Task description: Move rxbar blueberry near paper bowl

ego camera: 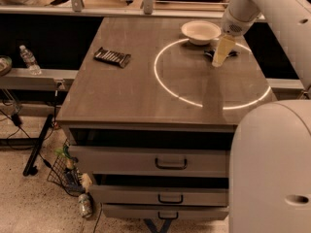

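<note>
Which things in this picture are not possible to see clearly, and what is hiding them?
- rxbar blueberry: camera view, mostly covered by the gripper, which hangs over it near the paper bowl; held or released, unclear.
- black packet: camera view, print too small to read.
- robot arm: camera view, cut off by the top edge.

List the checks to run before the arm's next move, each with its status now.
1. rxbar blueberry close to paper bowl: ok.
2. Bar outside the bowl, not in it: ok.
3. Gripper down at the bar, front-right of the bowl: ok.
4. Bar released and lying flat on the table: cannot tell.
5. Striped black packet far to the left, out of the arm's way: ok.
</note>
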Controlling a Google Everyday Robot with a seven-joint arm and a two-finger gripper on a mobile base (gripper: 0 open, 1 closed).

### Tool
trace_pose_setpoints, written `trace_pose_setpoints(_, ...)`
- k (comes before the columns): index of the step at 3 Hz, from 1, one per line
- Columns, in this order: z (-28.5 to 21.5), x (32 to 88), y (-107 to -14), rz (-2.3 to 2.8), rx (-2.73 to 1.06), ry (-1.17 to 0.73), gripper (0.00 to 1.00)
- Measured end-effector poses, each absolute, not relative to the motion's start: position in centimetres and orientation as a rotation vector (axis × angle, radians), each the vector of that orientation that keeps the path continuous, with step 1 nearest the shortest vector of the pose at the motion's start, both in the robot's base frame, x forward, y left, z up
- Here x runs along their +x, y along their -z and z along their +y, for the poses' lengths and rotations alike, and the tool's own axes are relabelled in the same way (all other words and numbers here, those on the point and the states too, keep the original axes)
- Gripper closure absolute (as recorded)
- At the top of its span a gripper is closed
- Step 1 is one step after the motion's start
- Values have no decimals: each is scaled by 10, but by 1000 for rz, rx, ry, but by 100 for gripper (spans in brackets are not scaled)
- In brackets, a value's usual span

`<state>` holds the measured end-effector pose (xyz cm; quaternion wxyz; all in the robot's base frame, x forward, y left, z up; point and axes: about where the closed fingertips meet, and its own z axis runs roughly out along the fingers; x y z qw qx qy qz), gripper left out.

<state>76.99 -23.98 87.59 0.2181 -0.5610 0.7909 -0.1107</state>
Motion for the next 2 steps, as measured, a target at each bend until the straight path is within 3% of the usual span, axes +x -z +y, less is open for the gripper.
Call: trace_pose_setpoints(2,-272,724,-983,2038,-1315,173,0)
